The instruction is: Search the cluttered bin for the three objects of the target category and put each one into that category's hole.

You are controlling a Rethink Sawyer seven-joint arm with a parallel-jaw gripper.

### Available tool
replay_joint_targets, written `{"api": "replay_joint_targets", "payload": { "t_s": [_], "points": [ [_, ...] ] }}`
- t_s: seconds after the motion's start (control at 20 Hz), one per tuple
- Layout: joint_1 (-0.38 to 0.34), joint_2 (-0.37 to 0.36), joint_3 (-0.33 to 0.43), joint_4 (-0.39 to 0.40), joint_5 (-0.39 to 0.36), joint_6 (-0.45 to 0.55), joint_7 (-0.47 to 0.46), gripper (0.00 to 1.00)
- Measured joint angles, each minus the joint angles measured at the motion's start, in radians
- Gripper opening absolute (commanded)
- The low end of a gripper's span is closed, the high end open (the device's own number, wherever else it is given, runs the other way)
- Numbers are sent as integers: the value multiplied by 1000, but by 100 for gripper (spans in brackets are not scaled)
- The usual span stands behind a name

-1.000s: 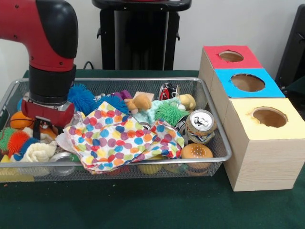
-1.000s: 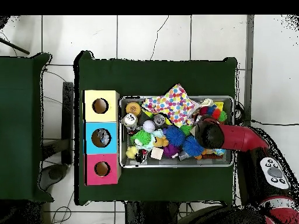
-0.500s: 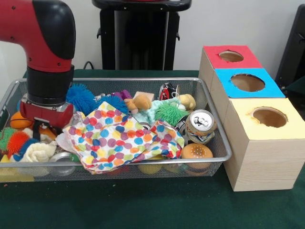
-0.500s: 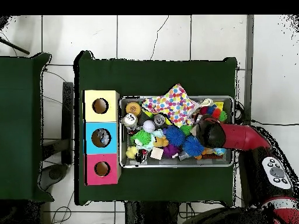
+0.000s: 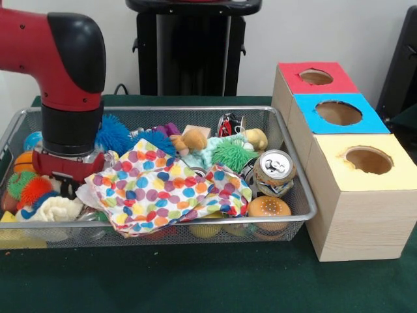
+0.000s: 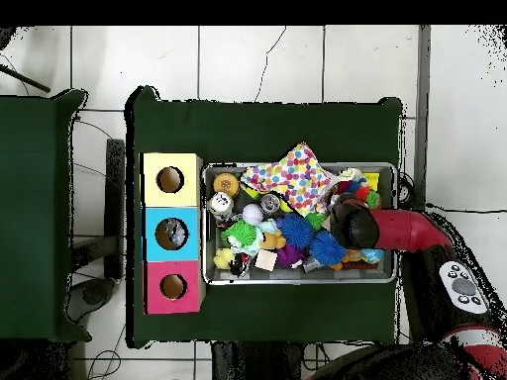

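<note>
At the left end of the wire bin [image 5: 296,195] the tool [image 5: 64,186] sits low among the orange spiky ball [image 5: 32,190], a cream fuzzy toy [image 5: 55,208] and the edge of the polka-dot cloth [image 5: 166,192]; its tips are buried behind the red housing, so I cannot tell whether they are spread or pinching anything. The risk I see is snagging: the cloth lies just beside the wrist, and a lift from here could drag it up and spill the toys lying under it, or pull a soft ball out over the low rim. Which category is the target cannot be read from the scene; likely candidates stay in the bin, such as the blue spiky ball [image 5: 112,134] behind the arm, the green spiky ball [image 5: 231,154] near the middle and the drink can [image 5: 273,173] at the right end. Past the bin stand the red, blue and yellow hole boxes [image 5: 339,114]. The front view gives heights and the crowding round the wrist; the overhead view shows the arm [image 6: 396,230] covering its end of the bin, something already lying in the blue box's hole [image 6: 171,234], and the green table [image 6: 267,124]
</note>
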Motion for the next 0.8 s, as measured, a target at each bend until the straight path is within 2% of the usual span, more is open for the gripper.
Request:
{"api": "replay_joint_targets", "payload": {
  "t_s": [0.15, 0.3, 0.45, 0.5, 0.55, 0.7, 0.8],
  "points": [
    [10, -2, -4, -2, -8, 0, 0, 0],
    [49, -14, -31, -2, -10, 1, 0, 0],
    [130, -46, -83, -1, -7, 34, 0, 0],
    [154, -57, -97, -1, -2, 54, 0, 0],
    [213, -86, -129, -1, 11, 113, 0, 0],
    [278, -119, -161, -3, 32, 198, 0, 0],
    [346, -155, -192, -8, 52, 296, 0, 0]
  ]
}}
